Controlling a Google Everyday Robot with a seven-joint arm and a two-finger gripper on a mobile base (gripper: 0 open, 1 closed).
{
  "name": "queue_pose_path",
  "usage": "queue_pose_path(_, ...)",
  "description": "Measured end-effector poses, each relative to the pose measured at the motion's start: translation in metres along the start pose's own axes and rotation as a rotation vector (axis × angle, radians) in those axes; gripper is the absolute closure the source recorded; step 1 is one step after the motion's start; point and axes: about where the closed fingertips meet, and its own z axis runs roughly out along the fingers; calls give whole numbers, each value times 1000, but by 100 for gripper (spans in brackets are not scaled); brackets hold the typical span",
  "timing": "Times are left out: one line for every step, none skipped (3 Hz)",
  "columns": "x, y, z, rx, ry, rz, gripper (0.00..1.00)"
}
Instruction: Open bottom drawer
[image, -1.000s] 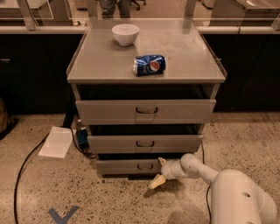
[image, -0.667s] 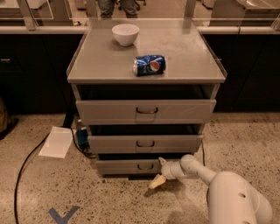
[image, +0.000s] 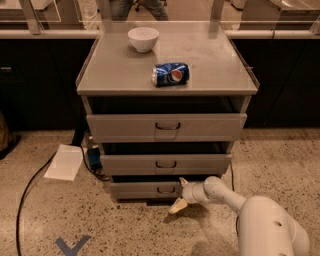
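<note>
The bottom drawer is the lowest and shortest grey front of the cabinet, with a small dark handle at its centre. Its front stands about level with the drawer above it. My gripper is low near the floor, just right of that handle and in front of the drawer's right half. Its fingers are spread apart, one pointing up and one pale tip pointing down-left. It holds nothing. The white arm reaches in from the lower right.
The middle drawer and the top drawer are above. A white bowl and a blue soda can lie on the cabinet top. A paper sheet and a black cable lie on the floor at left.
</note>
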Motion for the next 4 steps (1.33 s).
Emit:
queue_pose_path(-12,-3,-2,19,11,-47,0)
queue_pose_path(3,9,21,-54,52,33,0)
queue_pose_path(7,9,22,-89,73,74,0)
queue_pose_path(4,8,19,-89,73,74,0)
